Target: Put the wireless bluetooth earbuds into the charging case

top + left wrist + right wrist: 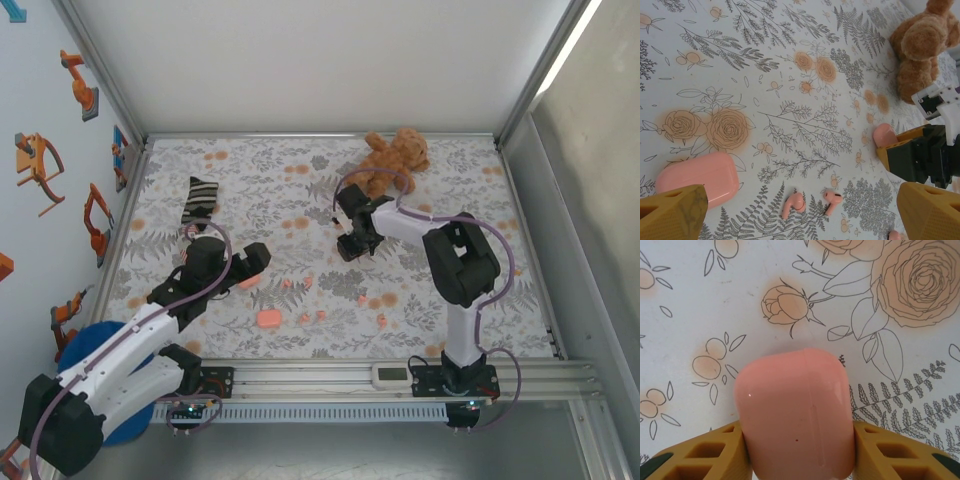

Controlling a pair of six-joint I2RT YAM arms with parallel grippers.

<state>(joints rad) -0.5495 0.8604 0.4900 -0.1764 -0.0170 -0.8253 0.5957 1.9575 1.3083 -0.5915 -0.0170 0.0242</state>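
Case (795, 410) stands on the floral surface (690, 300), mid-right, lid apparently shut. Right gripper (350, 247) clasps it, one finger against each side. Two earbuds (794, 204) lie loose beside a second case (699, 177), just ahead of the left gripper (252, 258), which is spread wide and empty. Step in hand: securing the case. Next, likely: steady it, open the lid, then fetch an earbud.

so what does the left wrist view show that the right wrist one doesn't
Left wrist: a case lying on the cloth, two earbuds near it, and a teddy bear. Right wrist: a close look at the right gripper, fingers pressed to both sides of a second case. Both: the cloth, the right gripper and that second case.
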